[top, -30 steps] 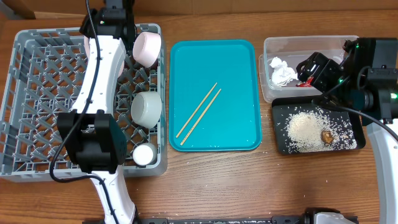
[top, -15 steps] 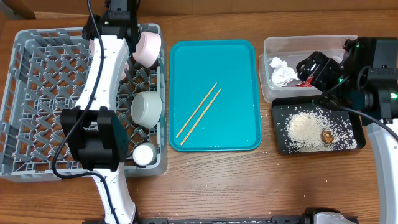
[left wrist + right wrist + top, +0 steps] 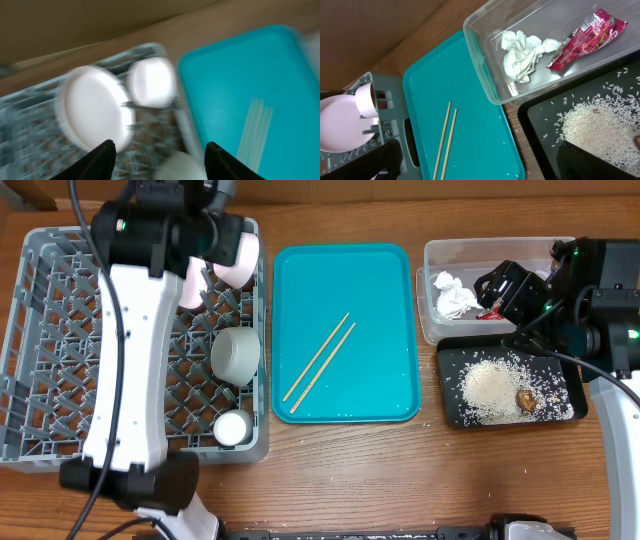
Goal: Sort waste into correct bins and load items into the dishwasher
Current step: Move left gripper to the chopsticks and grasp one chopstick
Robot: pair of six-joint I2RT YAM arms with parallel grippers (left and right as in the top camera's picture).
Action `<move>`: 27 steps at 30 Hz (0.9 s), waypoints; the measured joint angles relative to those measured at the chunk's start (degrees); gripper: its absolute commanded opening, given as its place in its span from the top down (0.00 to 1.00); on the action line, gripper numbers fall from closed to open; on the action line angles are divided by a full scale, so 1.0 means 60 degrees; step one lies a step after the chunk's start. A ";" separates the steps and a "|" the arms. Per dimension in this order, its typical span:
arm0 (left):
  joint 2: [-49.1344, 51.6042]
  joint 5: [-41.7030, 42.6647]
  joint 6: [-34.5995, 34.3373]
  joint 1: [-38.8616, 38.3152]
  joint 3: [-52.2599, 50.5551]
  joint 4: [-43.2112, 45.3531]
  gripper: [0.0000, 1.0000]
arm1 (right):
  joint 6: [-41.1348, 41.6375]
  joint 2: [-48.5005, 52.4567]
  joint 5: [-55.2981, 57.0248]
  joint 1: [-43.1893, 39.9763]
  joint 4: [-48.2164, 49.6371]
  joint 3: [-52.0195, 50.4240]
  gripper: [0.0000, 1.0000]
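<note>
Just beyond left gripper (image 3: 161,150), jaws apart and empty, plate (image 3: 92,112); right gripper (image 3: 487,160) jaws apart too.

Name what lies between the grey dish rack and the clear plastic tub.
The teal tray, with two wooden chopsticks lying on it, as the overhead view shows.
</note>
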 measured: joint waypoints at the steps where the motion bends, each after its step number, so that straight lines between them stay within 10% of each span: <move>1: -0.0117 0.0353 -0.0015 -0.0164 0.0025 -0.0153 0.40 | 0.0000 0.0000 -0.0011 0.0000 -0.0004 0.0000 0.00; 27: 0.5278 0.1756 0.1596 -0.2503 -0.1377 -0.0302 0.50 | 0.0000 0.0000 -0.0022 0.0000 -0.0437 0.0000 0.00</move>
